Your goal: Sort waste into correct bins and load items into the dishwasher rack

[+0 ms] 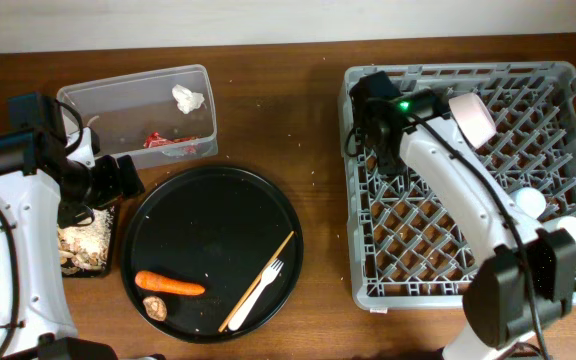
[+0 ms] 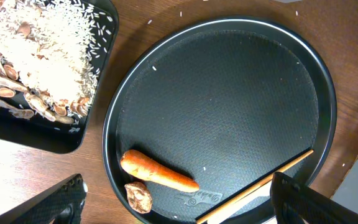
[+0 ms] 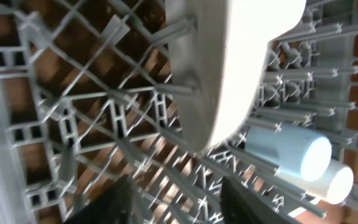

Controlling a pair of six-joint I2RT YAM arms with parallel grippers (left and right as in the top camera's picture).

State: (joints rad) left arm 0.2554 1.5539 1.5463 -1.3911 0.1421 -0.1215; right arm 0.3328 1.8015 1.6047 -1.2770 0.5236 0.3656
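Observation:
The grey dishwasher rack (image 1: 558, 285) fills the right side. A pale pink bowl (image 1: 473, 115) stands on edge in it; it also shows in the right wrist view (image 3: 229, 62). A light blue cup (image 1: 528, 203) (image 3: 288, 152) and a cream cup (image 1: 571, 232) (image 3: 334, 180) lie in the rack. My right gripper (image 1: 376, 145) (image 3: 179, 202) is open and empty over the rack's left part. An orange carrot (image 1: 168, 284) (image 2: 157, 172), a brown lump (image 1: 155, 307) (image 2: 138, 196), a white fork (image 1: 263, 288) and a chopstick (image 1: 268, 270) (image 2: 260, 186) lie on the round black tray (image 1: 208, 190). My left gripper (image 1: 118, 178) (image 2: 185, 211) is open and empty above that tray's left edge. No plate shows.
The clear tub (image 1: 98, 100) at the back left holds a white tissue (image 1: 188, 97) and a red wrapper (image 1: 163, 140). The shallow black tray (image 1: 113, 240) (image 2: 98, 118) at the left holds beige food scraps (image 1: 83, 245) (image 2: 36, 56). Crumbs dot the wooden table.

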